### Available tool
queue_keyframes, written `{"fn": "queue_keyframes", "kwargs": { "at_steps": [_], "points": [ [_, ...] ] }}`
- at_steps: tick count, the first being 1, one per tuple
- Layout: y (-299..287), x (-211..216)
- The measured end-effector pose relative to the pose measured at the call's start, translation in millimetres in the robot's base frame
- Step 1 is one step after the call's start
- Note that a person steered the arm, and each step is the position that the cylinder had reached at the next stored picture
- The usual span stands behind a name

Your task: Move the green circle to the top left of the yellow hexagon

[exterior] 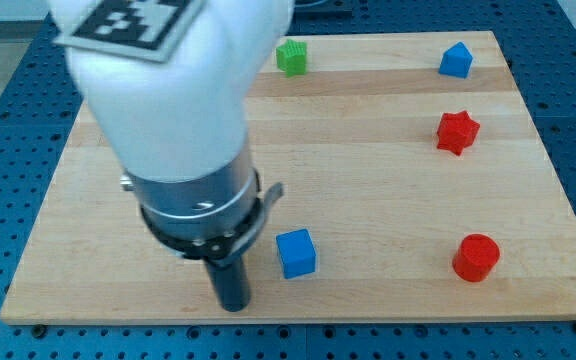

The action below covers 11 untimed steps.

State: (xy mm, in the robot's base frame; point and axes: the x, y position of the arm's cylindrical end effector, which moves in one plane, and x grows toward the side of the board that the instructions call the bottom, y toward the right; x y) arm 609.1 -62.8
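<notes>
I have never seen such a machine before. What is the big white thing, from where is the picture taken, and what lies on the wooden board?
The big white and grey body is a robot arm. It has no hand and holds nothing: it ends in a straight dark rod, and its tip slides on the light wooden board to push blocks. There is only one picture, from one camera looking down at the board; its mounting is not known. On the board lie a blue cube just right of the tip, a red cylinder, a red star, a second blue block and a green block at the view's top. No yellow hexagon or green circle shows; the arm may hide them.
</notes>
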Motion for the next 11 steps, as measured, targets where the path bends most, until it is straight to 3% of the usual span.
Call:
{"fn": "queue_keyframes", "kwargs": {
  "at_steps": [4, 5, 6, 9, 11],
  "points": [
    [-37.6, 3.4],
    [-24.4, -43.0],
    [-16.8, -55.8],
    [3.9, -46.6],
    [-45.4, -44.0]
  ]
}}
